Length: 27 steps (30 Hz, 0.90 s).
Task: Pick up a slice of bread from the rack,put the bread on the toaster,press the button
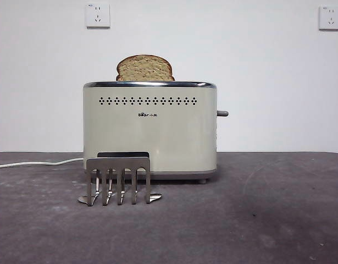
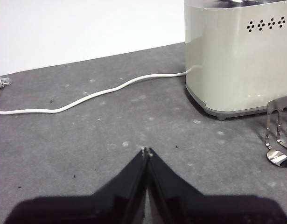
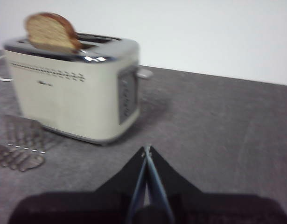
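The slice of bread [image 1: 145, 68] stands upright in the slot of the cream toaster [image 1: 150, 129], its rounded top sticking out; it also shows in the right wrist view [image 3: 50, 31]. The dark button [image 1: 222, 113] sticks out from the toaster's right side, high up. The grey rack [image 1: 118, 180] stands empty in front of the toaster. My left gripper [image 2: 146, 151] is shut and empty, off to the toaster's [image 2: 236, 56] left. My right gripper [image 3: 146, 149] is shut and empty, off to the right of the toaster [image 3: 73, 88], away from the button [image 3: 144, 73].
A white power cord [image 1: 37, 163] runs from the toaster leftward across the grey table [image 1: 267, 220]; its plug lies loose in the left wrist view [image 2: 1, 82]. Two white wall sockets [image 1: 98, 15] sit on the back wall. No arm shows in the front view.
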### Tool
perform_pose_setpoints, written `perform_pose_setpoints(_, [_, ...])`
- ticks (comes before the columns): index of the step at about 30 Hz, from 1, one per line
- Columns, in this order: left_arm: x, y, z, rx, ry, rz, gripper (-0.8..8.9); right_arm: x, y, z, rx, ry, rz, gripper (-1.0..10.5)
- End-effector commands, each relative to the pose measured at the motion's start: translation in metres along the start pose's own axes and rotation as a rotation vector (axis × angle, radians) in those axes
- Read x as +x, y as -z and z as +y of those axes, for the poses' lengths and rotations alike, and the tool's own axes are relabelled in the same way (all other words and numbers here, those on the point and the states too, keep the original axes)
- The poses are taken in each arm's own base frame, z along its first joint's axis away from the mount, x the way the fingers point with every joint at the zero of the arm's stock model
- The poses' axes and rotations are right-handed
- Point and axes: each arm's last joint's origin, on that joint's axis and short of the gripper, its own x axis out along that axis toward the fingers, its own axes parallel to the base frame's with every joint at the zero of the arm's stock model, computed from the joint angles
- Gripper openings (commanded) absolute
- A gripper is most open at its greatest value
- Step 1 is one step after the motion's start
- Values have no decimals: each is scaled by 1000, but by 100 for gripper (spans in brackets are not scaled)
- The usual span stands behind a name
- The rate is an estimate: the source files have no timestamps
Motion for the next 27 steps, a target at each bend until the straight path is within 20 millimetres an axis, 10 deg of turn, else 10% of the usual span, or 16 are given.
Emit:
perform_pose_setpoints(1, [1,4,0,-16,-4,9,-4,2,17,0,51,23,10,1])
perform_pose_setpoints(9, [1,4,0,-16,-4,9,-4,8,52,0,180,91,59,1])
perform_pose_setpoints(27, [1,4,0,-16,-4,9,-4,7,53,-2,256,159,55,1])
